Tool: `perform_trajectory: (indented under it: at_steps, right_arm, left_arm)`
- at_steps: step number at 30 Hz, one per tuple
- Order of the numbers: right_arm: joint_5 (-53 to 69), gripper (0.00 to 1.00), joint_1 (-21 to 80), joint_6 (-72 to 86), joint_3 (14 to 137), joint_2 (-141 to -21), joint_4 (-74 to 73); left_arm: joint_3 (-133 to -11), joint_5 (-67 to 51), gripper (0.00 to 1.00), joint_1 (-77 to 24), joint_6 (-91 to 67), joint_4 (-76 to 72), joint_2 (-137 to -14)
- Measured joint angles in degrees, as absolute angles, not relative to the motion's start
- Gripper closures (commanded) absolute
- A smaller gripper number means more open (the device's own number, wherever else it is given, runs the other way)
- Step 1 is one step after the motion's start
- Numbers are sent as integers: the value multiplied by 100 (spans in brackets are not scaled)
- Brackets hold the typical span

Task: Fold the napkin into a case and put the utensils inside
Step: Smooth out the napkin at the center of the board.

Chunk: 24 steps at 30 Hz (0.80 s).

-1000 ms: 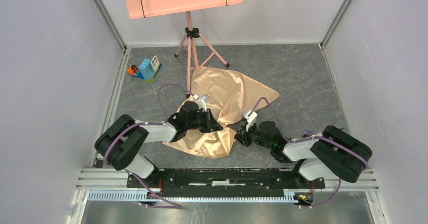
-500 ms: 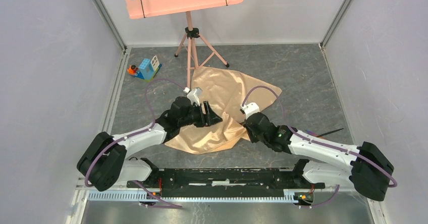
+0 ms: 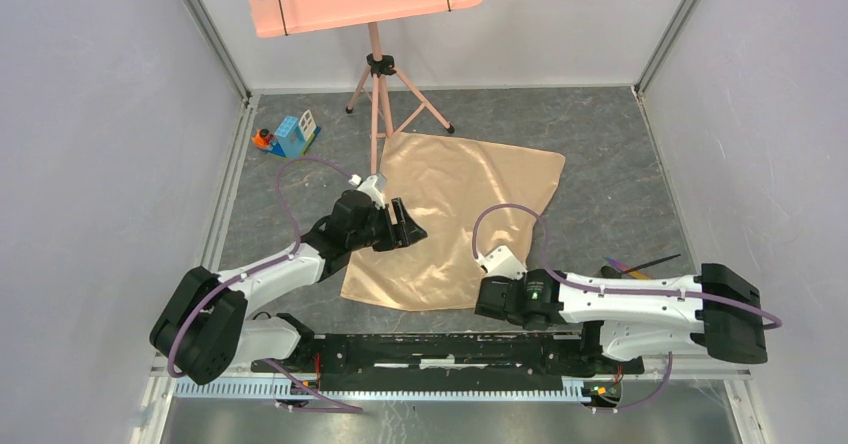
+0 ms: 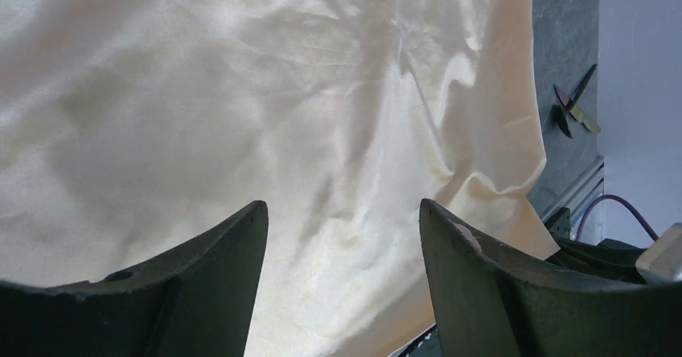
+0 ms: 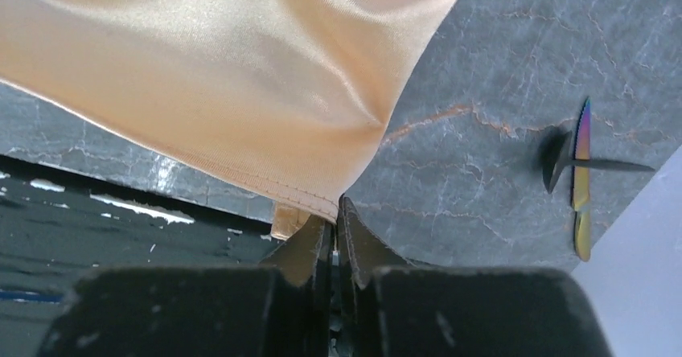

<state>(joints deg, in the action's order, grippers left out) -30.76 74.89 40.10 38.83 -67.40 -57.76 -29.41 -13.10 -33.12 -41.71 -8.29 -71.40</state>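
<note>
- While the napkin (image 3: 460, 204) is lying spread nearly flat on the table (image 3: 620, 164), the right gripper (image 5: 331, 240) is pinching its near-right hem corner, fingers clamped together on the cloth.
- The left gripper (image 4: 342, 293) is hanging over the napkin's left part, fingers wide apart, gripping nothing.
- The utensils (image 3: 640, 264) are lying crossed on the table, right of the napkin and well apart from it.

The utensils (image 3: 650, 263) are tiny in the top view, partly behind the right arm (image 3: 630, 299). The napkin (image 5: 225, 75) corner disappears between the right pincer's (image 5: 332, 212) closed fingers.
</note>
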Motion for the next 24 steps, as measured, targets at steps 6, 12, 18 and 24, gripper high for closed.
perform_trajectory:
  at_steps: [6, 12, 18, 24]
  right_arm:
    - [-3199, 97, 8101, 4436, 4171, -6770, -6198]
    - [-3546, 72, 8565, 4858, 4595, -7487, -6692]
    - [-2908, 24, 8678, 4351, 3957, -6449, -4897]
    - [-2112, 12, 6683, 3529, 3382, -4934, -3085]
  left_arm:
    - [-2941, -1181, 24, -3312, -4171, -797, -7142]
    - [-2941, -1048, 24, -3306, -4171, -716, -7142]
    - [-2941, -967, 24, -3247, -4171, -650, -7140]
    - [-2941, -958, 20, -3221, -4171, -567, -7116]
